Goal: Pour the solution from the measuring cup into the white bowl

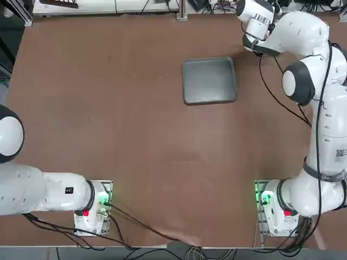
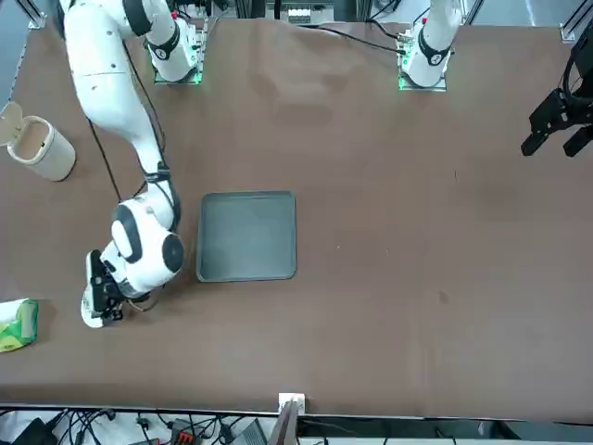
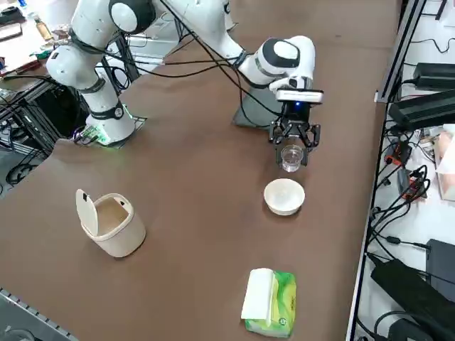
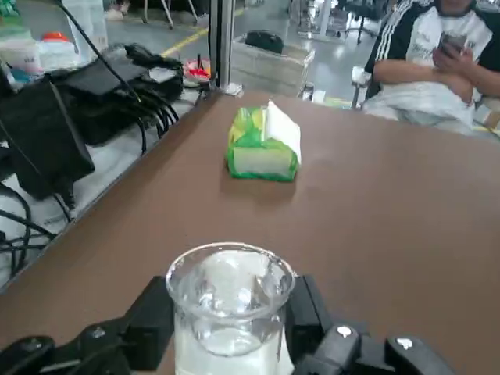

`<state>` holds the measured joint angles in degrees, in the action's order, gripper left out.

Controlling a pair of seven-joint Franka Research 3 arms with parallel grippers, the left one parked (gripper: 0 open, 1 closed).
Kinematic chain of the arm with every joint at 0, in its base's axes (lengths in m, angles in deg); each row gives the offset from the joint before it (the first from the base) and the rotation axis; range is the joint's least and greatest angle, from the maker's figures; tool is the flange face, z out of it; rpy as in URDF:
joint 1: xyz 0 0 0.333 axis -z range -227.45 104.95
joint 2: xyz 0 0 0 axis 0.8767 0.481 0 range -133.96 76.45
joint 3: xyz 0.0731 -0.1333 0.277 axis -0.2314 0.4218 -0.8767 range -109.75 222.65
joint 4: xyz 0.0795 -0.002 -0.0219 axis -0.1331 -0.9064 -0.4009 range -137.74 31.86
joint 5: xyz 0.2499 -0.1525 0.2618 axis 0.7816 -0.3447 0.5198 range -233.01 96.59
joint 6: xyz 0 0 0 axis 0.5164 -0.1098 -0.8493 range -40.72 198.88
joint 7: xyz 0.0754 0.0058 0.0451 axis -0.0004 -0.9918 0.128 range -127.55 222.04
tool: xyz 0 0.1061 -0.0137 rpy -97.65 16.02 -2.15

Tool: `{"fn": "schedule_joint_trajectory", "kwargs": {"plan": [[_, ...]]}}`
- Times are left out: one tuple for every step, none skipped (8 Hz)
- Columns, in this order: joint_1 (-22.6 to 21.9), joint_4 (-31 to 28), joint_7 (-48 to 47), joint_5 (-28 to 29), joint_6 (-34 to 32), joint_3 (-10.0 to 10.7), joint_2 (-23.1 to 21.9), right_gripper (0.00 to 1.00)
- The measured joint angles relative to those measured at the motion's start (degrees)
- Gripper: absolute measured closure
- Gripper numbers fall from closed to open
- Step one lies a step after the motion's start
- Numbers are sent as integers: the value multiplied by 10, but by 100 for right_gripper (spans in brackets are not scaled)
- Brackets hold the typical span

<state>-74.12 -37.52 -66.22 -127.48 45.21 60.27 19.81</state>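
Brown table [image 3: 185, 185] is carrying the white bowl [image 3: 284, 196], right gripper [image 3: 293, 147] is clamping the measuring cup [image 3: 291, 158] shut just beside and above it, so centring over the bowl before tipping slowly looks best.

Clear measuring cup [image 3: 291, 158], white bowl [image 3: 284, 196], green-and-white packet [image 3: 269, 302], dark grey tray [image 1: 210, 80], brown table [image 1: 135, 135].

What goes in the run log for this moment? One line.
right gripper: shut on measuring cup | cup: lifted, upright, beside white bowl | pour: not yet done
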Motion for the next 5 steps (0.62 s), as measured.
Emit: {"fn": "schedule_joint_trajectory", "kwargs": {"plan": [[10, 1, 26, 47, 19, 0, -1, 26], [19, 2, 55, 91, 35, 0, -4, 26], [29, 4, 86, 132, 44, 0, -8, 26], [40, 4, 117, 165, 48, 0, -15, 26], [53, 7, 141, 195, 51, 0, -19, 26]]}}
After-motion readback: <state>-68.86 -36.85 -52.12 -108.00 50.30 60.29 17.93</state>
